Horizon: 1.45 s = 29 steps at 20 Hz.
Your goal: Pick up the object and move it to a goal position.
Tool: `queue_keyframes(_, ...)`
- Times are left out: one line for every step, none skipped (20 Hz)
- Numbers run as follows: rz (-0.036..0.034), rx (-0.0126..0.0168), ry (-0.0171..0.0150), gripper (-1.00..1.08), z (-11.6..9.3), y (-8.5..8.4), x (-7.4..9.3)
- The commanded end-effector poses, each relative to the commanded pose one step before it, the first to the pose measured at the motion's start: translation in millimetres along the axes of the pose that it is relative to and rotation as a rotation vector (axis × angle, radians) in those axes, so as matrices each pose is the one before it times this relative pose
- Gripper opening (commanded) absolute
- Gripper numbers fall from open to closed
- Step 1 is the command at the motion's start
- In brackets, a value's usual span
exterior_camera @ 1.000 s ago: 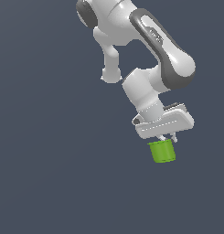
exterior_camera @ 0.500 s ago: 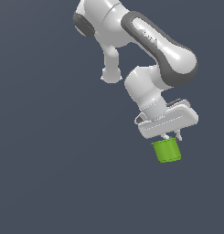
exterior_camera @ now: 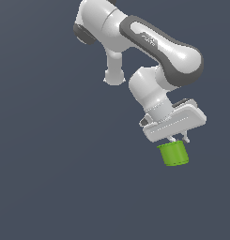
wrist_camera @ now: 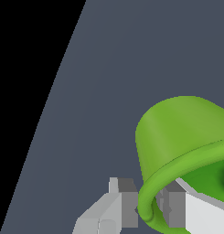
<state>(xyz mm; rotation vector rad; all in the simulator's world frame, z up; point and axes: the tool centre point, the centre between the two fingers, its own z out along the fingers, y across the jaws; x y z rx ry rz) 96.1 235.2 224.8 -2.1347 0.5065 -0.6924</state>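
Exterior view: the arm (exterior_camera: 154,47) reaches down toward the exterior view's right, and the gripper (exterior_camera: 178,139) holds the cup (exterior_camera: 173,154) by its rim, the cup hanging just below the white hand against the plain dark grey ground. Compared with the two earlier frames, the hand and cup have shifted slightly toward the exterior view's right, together and with no slip between them; this suggests the pick is done and the carry to the goal is in progress, though no goal marker is visible. The arm links are smooth, glossy white shells with dark grey joint bands; the cup is a short matte lime-green cylinder. Wrist view: the cup (wrist_camera: 182,137) fills the lower part of the picture, showing a rounded, thickened rim and a darker green interior. One grey finger (wrist_camera: 122,196) sits outside the rim and another inside it, so the jaws are narrowed onto the cup's wall. The fingers are blocky, flat-faced and matte grey.
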Motion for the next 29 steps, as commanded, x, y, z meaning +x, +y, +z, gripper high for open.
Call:
queue_keyframes(-0.00575, 0.00815, 0.00592, -1.0, -0.77, -3.46, 0.86)
queue_keyframes(-0.00174, 0.00261, 0.00188, -1.0, -0.09, -0.79, 0.1)
queue_keyframes(-0.00186, 0.00279, 0.002, -1.0, -0.12, -0.86, 0.09)
queue_keyframes(-0.00197, 0.00292, 0.00208, -1.0, -0.07, -0.88, 0.07)
queue_keyframes(-0.00216, 0.00316, 0.00221, -1.0, -0.08, -0.96, 0.04)
queue_keyframes(-0.00238, 0.00343, 0.00234, -1.0, -0.06, -1.04, 0.0)
queue_keyframes(-0.00262, 0.00371, 0.00247, -1.0, -0.02, -1.11, -0.05)
queue_keyframes(-0.00295, 0.00409, 0.00265, -1.0, -0.02, -1.24, -0.1)
queue_keyframes(-0.00329, 0.00446, 0.00281, -1.0, 0.02, -1.34, -0.17)
queue_keyframes(-0.00369, 0.00491, 0.00301, -1.0, 0.05, -1.48, -0.24)
queue_keyframes(-0.00401, 0.00525, 0.00313, -1.0, 0.1, -1.56, -0.32)
queue_keyframes(-0.00414, 0.00531, 0.00308, -1.0, 0.13, -1.58, -0.38)
queue_keyframes(-0.00418, 0.00523, 0.00292, -1.0, 0.15, -1.56, -0.44)
queue_keyframes(-0.00415, 0.00505, 0.00271, -1.0, 0.19, -1.49, -0.5)
queue_keyframes(-0.00412, 0.00489, 0.00252, -1.0, 0.21, -1.44, -0.54)
queue_keyframes(-0.00403, 0.0047, 0.00235, -1.0, 0.23, -1.37, -0.57)
queue_keyframes(-0.0039, 0.00448, 0.00218, -1.0, 0.23, -1.31, -0.57)
queue_keyframes(-0.00373, 0.00423, 0.002, -1.0, 0.23, -1.24, -0.57)
queue_keyframes(-0.00352, 0.00392, 0.00179, -1.0, 0.23, -1.14, -0.57)
queue_keyframes(-0.00333, 0.00362, 0.00158, -1.0, 0.22, -1.07, -0.56)
queue_keyframes(-0.00305, 0.00322, 0.00133, -1.0, 0.25, -0.91, -0.55)
queue_keyframes(-0.00284, 0.0029, 0.0011, -1.0, 0.23, -0.84, -0.54)
queue_keyframes(-0.00258, 0.00253, 0.00086, -1.0, 0.23, -0.73, -0.53)
queue_keyframes(-0.00227, 0.00212, 0.00062, -1.0, 0.23, -0.58, -0.49)
queue_keyframes(-0.00197, 0.00175, 0.00042, -1.0, 0.2, -0.49, -0.46)
queue_keyframes(-0.00157, 0.00133, 0.00024, -1.0, 0.19, -0.34, -0.39)
queue_keyframes(-0.0012, 0.00096, 0.00012, -1.0, 0.14, -0.27, -0.31)
queue_keyframes(-0.00077, 0.0006, 0.00005, -1.0, 0.07, -0.19, -0.21)
queue_keyframes(0.0, 0.0, 0.0, -1.0, 0.1, 0.16, 0.01)
